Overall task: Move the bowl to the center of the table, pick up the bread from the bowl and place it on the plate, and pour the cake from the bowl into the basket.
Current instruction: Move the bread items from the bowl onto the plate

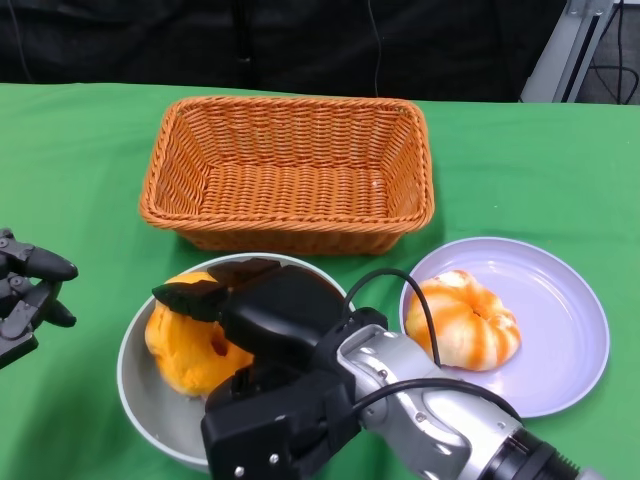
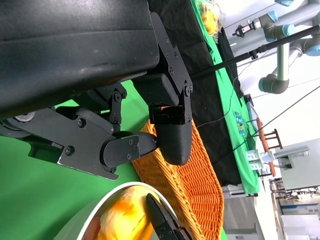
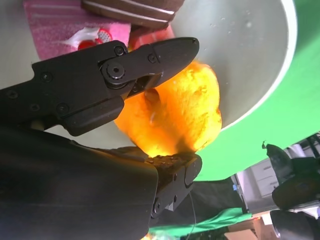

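While the left hand (image 1: 25, 295) idles empty at nine o'clock, fingers loosely spread, the bowl (image 1: 140, 385) sits near the desk's (image 1: 80, 160) middle with the orange cake (image 1: 185, 345) inside, the right hand's (image 1: 270, 350) fingers (image 3: 150, 57) open around it. Bread (image 1: 462, 320) already rests on the plate (image 1: 560, 310) at three o'clock. Pouring remains; the basket (image 1: 290, 175) at twelve stands just beyond the bowl's rim.

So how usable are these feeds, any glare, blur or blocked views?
Head view: sharp and evenly lit, though the right robot hand hides much of the bowl. Right wrist view: the cake glows overexposed. Left wrist view: the left robot hand fills the frame, with a bright background.
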